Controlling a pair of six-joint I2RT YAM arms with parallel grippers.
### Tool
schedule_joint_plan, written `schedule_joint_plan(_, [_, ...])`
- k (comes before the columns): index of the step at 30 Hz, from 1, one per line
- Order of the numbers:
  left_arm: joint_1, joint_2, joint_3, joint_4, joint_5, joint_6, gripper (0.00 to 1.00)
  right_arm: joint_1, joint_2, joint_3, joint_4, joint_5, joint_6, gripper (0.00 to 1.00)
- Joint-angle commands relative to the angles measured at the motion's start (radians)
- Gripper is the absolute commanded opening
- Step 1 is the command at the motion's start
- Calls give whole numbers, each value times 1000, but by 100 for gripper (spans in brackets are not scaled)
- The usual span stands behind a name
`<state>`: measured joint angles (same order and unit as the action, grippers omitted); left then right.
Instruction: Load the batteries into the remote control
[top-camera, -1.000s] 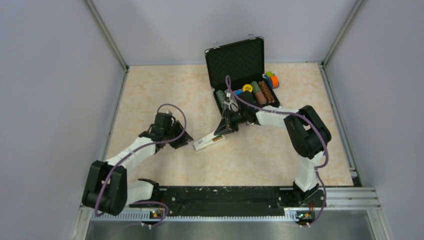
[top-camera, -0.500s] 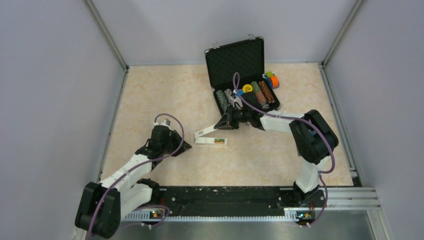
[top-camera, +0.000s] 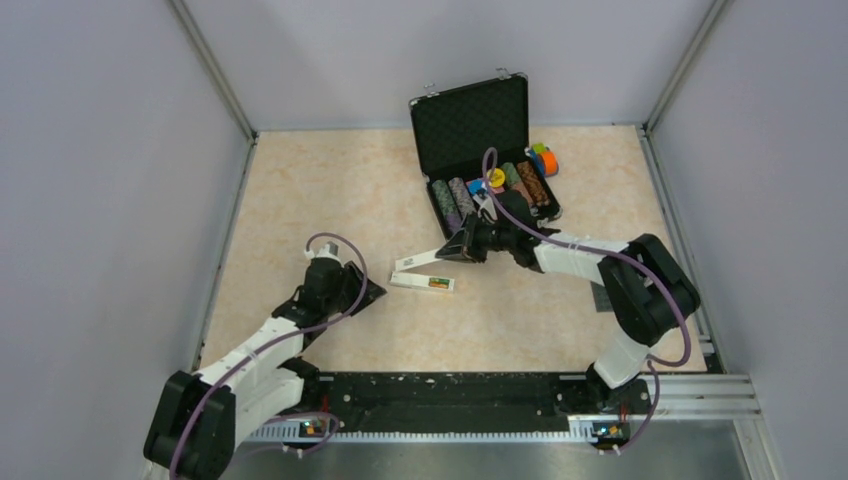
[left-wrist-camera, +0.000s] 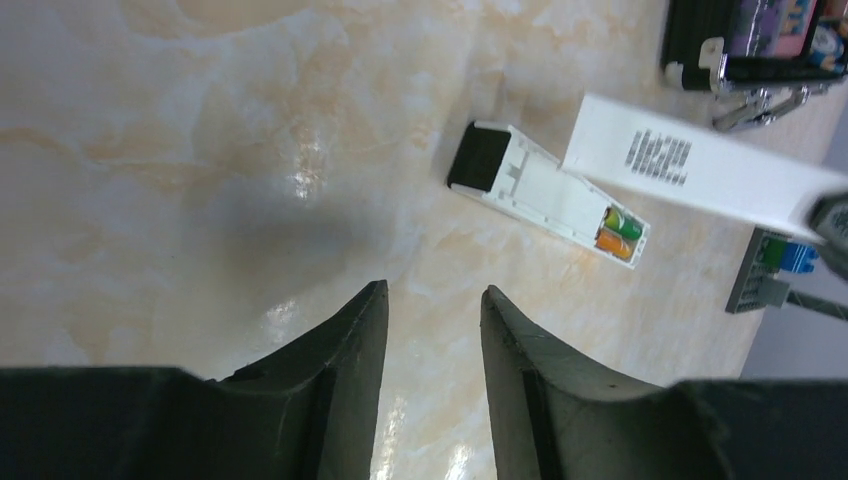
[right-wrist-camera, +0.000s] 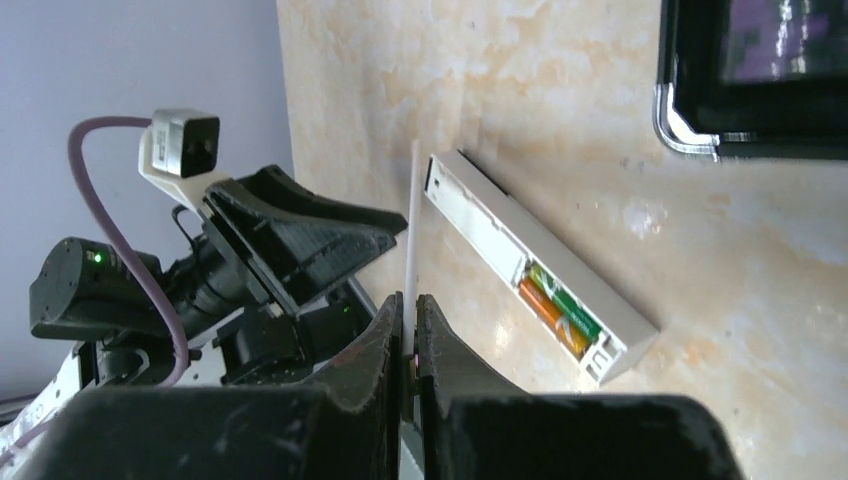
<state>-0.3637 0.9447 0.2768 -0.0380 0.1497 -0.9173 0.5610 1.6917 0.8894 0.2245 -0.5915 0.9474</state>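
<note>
Left gripper (left-wrist-camera: 434, 292): black moulded jaws stand apart over bare bench (top-camera: 330, 190), with nothing between them. Their rear portions are cut off by the lower frame edge of the wrist view.

Remote control (left-wrist-camera: 540, 193): lies flat on the bench just beyond the left gripper, back face up and uncovered. It is a slim white plastic bar with a black cap at one end. The batteries (left-wrist-camera: 620, 232), one green and one orange, sit side by side in the open compartment at the opposite end. Their printing is too small to read.

Right gripper (right-wrist-camera: 410, 300): jaws are pressed together on a thin white cover plate (left-wrist-camera: 690, 165), held just above and beside the remote control, not touching it. The plate is flat and rigid and carries a dark printed label, illegible. In the right wrist view it is seen edge-on, a mere line.

Grey studded baseplate (left-wrist-camera: 762, 268): mostly hidden under the right arm in the overhead view and cut off in the left wrist view.

Far side: black case (top-camera: 470, 125), lid upright, foam-lined, holding rows of chips (top-camera: 520, 185). The right arm's cable crosses in front of it. Coloured items behind it are partly hidden.
</note>
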Motion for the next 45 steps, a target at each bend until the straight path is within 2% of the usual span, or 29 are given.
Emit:
schedule_joint_plan(1, [-3, -11, 76, -3, -112, -11, 47, -6, -74, -82, 148, -7, 133, 0])
schedule_joint_plan(5, [-2, 28, 124, 11, -84, 33, 53, 24, -67, -130, 245, 11, 217, 0])
schedule_joint_plan(13, [4, 77, 154, 58, -48, 44, 56, 61, -3, -154, 360, 50, 312, 0])
schedule_joint_plan(23, [19, 118, 173, 71, -40, 35, 57, 66, 17, -153, 293, 52, 287, 0])
schedule_joint_plan(31, [30, 153, 187, 79, -23, 32, 57, 66, 33, -132, 169, 68, 246, 0])
schedule_joint_plan(38, [31, 189, 203, 87, 3, 39, 57, 65, 42, -135, 164, 81, 247, 0])
schedule_joint_plan(45, [31, 235, 231, 61, 15, 65, 57, 66, 34, -119, 89, 104, 214, 0])
